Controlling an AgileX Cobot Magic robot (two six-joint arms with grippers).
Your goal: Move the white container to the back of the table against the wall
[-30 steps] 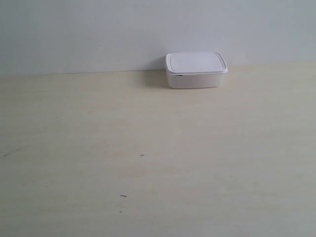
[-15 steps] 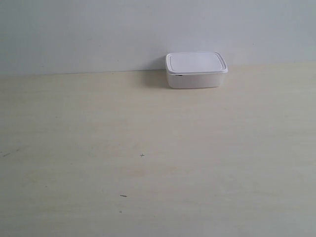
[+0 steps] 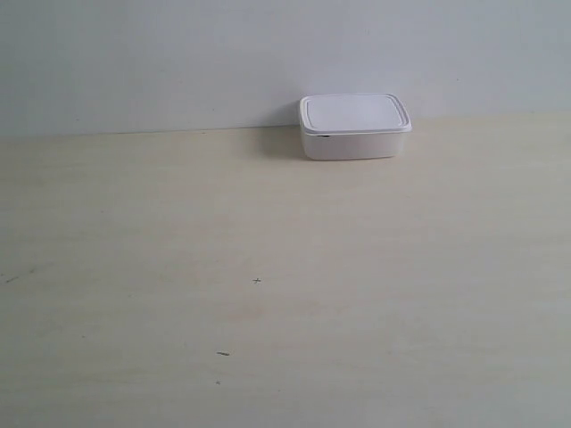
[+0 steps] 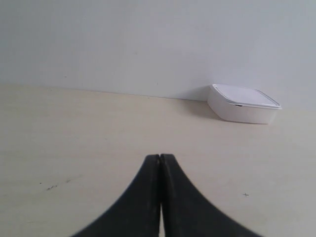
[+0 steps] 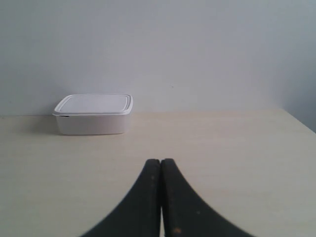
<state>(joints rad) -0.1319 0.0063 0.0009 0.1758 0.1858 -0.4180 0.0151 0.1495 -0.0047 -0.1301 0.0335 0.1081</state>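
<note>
White container [image 3: 355,126] at wall [image 3: 178,53] — closed left gripper [image 4: 160,157], right gripper [image 5: 160,161] wrist-view only

All views face the wall [image 3: 178,53] and container [image 3: 354,125].

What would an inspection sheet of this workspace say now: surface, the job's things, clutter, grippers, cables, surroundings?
Surface: table, pale wood grain, with a few tiny dark specks.
Job's things: white container, lid on, at the table's back by the wall; a small gap cannot be ruled out.
Clutter: nothing seen.
Grippers: left gripper shut, empty; right gripper shut, empty; both apart from the container.
Cables: nothing seen.
Surroundings: plain pale wall only.
</note>
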